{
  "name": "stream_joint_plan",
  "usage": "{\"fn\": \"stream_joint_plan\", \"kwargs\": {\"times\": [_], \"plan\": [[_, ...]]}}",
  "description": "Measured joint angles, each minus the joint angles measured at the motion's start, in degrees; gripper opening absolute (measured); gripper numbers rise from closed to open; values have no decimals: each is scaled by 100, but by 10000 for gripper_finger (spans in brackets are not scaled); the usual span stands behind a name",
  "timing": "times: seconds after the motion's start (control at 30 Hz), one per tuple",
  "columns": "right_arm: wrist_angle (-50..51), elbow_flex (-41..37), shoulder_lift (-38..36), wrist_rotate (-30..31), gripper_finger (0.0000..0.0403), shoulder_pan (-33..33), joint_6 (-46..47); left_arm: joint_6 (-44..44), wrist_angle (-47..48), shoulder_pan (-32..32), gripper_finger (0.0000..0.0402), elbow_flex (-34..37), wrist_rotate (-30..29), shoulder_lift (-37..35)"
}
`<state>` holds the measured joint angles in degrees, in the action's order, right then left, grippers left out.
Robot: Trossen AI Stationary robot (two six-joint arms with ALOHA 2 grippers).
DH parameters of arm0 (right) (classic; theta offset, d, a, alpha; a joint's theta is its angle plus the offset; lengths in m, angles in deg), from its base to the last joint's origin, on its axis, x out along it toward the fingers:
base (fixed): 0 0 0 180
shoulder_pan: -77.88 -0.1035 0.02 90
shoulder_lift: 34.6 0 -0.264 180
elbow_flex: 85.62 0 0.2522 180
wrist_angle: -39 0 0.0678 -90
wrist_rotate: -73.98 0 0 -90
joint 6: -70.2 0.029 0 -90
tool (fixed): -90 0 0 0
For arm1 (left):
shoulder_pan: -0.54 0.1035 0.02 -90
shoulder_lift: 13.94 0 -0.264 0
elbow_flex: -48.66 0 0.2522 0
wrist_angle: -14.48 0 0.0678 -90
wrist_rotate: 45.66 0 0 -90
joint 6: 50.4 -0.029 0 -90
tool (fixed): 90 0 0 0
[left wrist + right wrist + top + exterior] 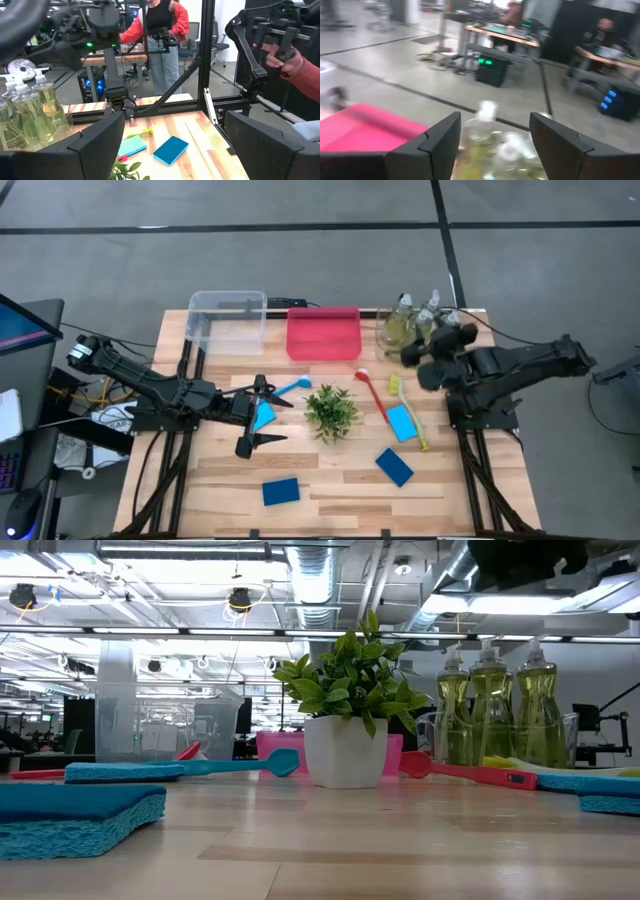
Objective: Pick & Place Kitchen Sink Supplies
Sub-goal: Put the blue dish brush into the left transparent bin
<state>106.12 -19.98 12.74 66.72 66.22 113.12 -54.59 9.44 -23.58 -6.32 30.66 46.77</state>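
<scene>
Four clear pump bottles of yellow-green liquid (412, 320) stand in a clear holder at the far right of the table. My right gripper (416, 352) hovers open just near of them; in its wrist view the bottles (490, 142) show between the fingers (495, 122). My left gripper (268, 418) is open, left of the plant, over a blue sponge (264, 416) that lies flat. More blue sponges (401, 422) (394, 467) (280, 491) lie on the table. A blue brush (290, 388), a red brush (372, 392) and a yellow brush (410, 415) lie flat around the plant.
A leafy plant in a white pot (330, 410) stands mid-table between the arms. A clear bin (228, 320) and a pink bin (323, 332) sit along the far edge. Beyond the table, a person in red (160, 20) stands and a hand (285, 57) holds a controller.
</scene>
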Motion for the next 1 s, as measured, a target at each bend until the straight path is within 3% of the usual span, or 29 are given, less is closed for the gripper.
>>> {"fn": "stream_joint_plan", "kwargs": {"times": [0.5, 0.8, 1.0], "plan": [[-406, 2, 474, -17, 230, -2039, 1, 13, 38, 0, 346, 0, 2, -2], [-860, 2, 1408, -6, 230, -3031, -3, 15, 36, 0, 346, 79, 0, 2], [-1917, 2, 2014, -29, 230, -3394, -990, 15, 39, 15, 346, 79, 2, 2]]}}
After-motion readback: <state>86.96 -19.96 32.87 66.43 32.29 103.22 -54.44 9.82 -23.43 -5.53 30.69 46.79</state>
